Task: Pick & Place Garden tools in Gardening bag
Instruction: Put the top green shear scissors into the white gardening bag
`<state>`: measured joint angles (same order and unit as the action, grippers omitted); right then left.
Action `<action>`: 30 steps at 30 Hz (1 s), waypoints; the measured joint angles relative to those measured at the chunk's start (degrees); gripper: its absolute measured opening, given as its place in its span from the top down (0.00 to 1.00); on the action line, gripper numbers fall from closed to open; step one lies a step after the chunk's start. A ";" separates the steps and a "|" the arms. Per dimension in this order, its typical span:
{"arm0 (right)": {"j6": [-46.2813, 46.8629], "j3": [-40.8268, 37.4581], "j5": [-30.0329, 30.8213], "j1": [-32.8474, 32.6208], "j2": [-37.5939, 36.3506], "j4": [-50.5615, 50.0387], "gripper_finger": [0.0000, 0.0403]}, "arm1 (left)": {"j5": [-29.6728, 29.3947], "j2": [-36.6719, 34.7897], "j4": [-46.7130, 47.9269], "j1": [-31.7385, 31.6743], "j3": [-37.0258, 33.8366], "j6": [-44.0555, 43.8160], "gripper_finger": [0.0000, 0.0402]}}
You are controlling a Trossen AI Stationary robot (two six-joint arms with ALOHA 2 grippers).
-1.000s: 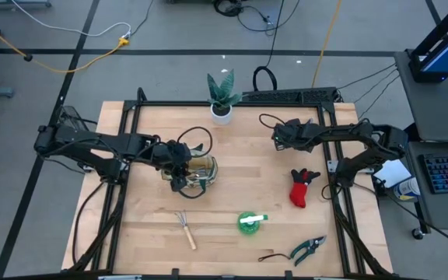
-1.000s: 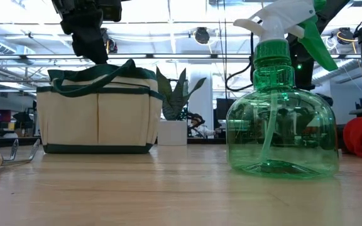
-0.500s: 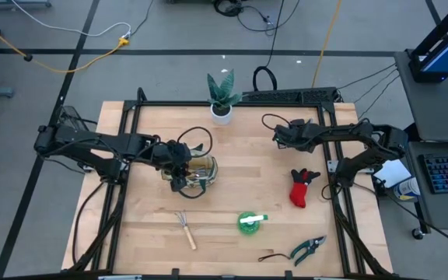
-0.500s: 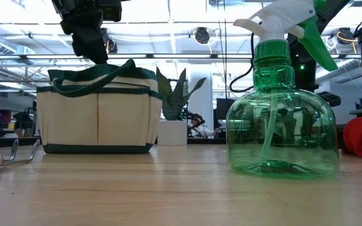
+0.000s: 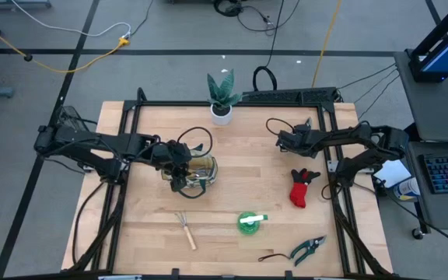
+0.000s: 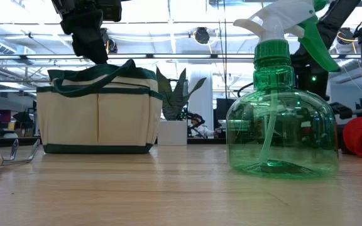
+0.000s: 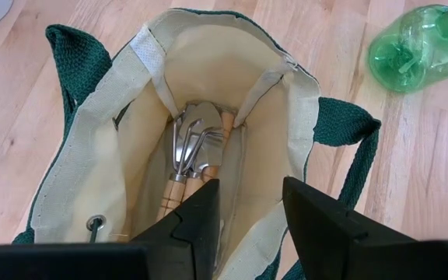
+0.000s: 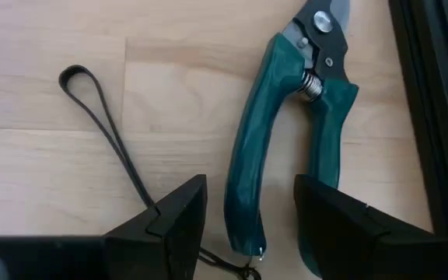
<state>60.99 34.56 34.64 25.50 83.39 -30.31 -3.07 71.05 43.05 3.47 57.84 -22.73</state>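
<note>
Hanging over the open mouth of the gardening bag (image 7: 92, 179), the left gripper (image 7: 251, 194) has its fingers parted, with nothing between them. Inside the bag lie a small metal rake (image 7: 183, 148) and a trowel (image 7: 208, 128), both with pale wooden handles, side by side and touching. The bag stands upright on the left half of the wooden table (image 5: 247, 179), its dark green handles falling to either side (in the low view the gripper hangs just above the bag's rim).

The right gripper (image 5: 282, 138) is over the far right part of the table, beyond the red-black glove (image 5: 302, 189), which lies near the right edge. Its fingers are partly open and grip nothing. Its wrist camera looks past them at the pruning shears (image 8: 286, 132), which lie flat on the wood with their blue-green handles toward the fingers and a thin black cord loop (image 8: 103, 132) trailing beside them. In the high view another pair of shears lies at the near right of the table, well apart from that gripper.

A second wooden-handled rake (image 5: 185, 229) lies on the near part of the table, in front of the bag. Beside it, toward the middle, a green spray bottle (image 5: 249, 222) with a white trigger top stands upright. A green plant in a white pot (image 5: 222, 97) stands at the far edge.
</note>
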 joint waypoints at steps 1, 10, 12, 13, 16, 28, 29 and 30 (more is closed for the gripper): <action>-0.02 -0.40 0.08 0.00 -0.04 0.67 0.52 | 0.00 0.00 0.00 -0.01 0.00 0.01 0.63; -0.42 -1.26 0.32 0.00 -0.02 2.24 0.52 | 0.00 0.01 0.00 -0.01 0.00 0.07 0.63; -0.46 -1.28 0.28 0.00 0.00 2.58 0.53 | 0.00 0.02 0.00 -0.01 0.00 0.07 0.63; -0.52 -1.30 0.22 0.00 0.00 2.75 0.54 | 0.00 0.00 0.00 -0.01 0.00 0.10 0.63; -0.37 -1.30 -0.02 0.00 0.01 2.94 0.59 | 0.00 0.02 0.00 -0.01 0.00 1.21 0.63; -0.44 -1.34 -0.23 0.02 0.07 3.39 0.83 | 0.00 0.02 0.00 -0.01 0.00 1.49 0.63; -0.35 -1.34 -0.20 0.02 0.07 3.40 0.84 | 0.00 0.02 0.00 -0.01 0.00 1.51 0.63; -0.40 -1.34 -0.23 0.02 0.07 3.40 0.85 | 0.00 0.02 0.00 -0.01 0.00 1.59 0.63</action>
<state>60.59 33.21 34.41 25.52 83.46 -26.91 -3.07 71.07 43.05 3.46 57.84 -21.14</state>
